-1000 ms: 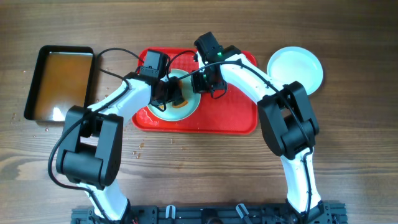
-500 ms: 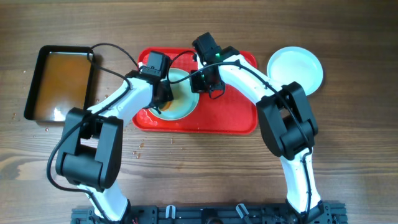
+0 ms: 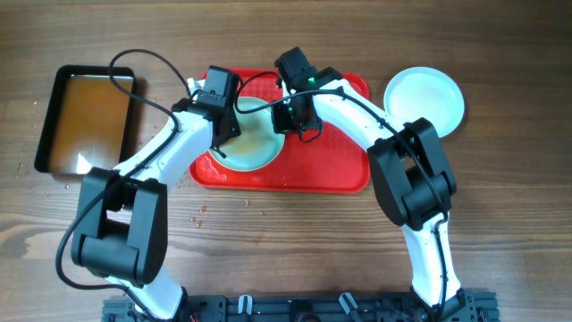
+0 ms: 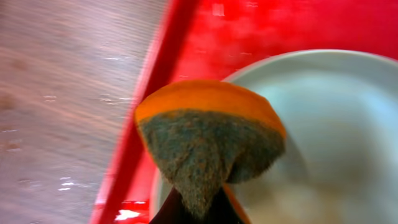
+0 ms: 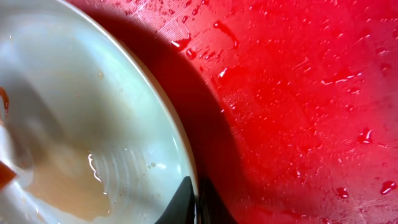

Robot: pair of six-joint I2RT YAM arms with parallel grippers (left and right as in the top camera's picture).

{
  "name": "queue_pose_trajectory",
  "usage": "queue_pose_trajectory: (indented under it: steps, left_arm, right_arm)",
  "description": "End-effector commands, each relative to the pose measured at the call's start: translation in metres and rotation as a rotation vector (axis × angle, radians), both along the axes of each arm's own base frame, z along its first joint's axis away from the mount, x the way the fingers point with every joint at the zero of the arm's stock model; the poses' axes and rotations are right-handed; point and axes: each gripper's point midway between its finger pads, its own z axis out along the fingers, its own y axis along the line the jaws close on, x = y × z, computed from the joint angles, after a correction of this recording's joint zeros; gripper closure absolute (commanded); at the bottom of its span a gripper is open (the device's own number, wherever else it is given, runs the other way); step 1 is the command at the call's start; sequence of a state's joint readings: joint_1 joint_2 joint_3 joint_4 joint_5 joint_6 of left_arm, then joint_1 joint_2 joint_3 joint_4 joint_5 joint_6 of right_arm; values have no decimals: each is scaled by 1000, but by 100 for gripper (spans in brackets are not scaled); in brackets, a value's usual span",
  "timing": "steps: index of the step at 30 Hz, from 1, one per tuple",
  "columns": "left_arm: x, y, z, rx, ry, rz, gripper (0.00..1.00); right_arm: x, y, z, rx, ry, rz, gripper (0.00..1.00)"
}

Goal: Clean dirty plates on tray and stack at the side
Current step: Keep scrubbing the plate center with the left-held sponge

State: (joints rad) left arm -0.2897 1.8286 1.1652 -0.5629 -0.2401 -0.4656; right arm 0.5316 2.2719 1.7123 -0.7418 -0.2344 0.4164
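Observation:
A pale-mint plate [image 3: 253, 141] lies on the left part of the red tray [image 3: 331, 170]. It also shows in the left wrist view [image 4: 348, 124] and in the right wrist view [image 5: 93, 112], wet with a pale brownish film. My left gripper [image 3: 221, 134] is shut on an orange sponge with a grey-green scouring face [image 4: 208, 140], held over the plate's left rim. My right gripper [image 5: 196, 202] is shut on the plate's right rim, also seen from overhead [image 3: 288, 121]. A clean white plate [image 3: 424, 98] lies on the table right of the tray.
A black tray of brownish water [image 3: 88, 116] stands at the far left on the wooden table [image 3: 500, 224]. The tray's surface [image 5: 298, 93] is wet with droplets. Crumbs lie on the table in front of the tray's left corner.
My left gripper with the sponge has moved left and back across the plate to its left rim. A brownish smear is still on the plate. The right gripper has stayed on the rim.

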Motion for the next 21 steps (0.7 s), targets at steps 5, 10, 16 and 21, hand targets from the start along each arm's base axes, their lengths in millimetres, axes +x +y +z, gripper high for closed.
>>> queue_pose_trajectory:
  steps: [5, 10, 16, 21]
  left_arm:
    - [-6, -79, -20, -408, 103, -164, 96]
    - [-16, -67, -44, -343, 171, -131, 96]
    - [-15, -13, -49, -52, 154, -43, 96]
    - [-10, 25, -40, 200, 132, -84, 96]
  right_arm:
    - [4, -19, -24, -92, 3, -34, 95]
    - [4, -19, -24, -92, 3, -34, 94]
    - [4, -19, -24, -92, 3, -34, 94]
    - [4, -19, -24, -92, 3, -34, 94]
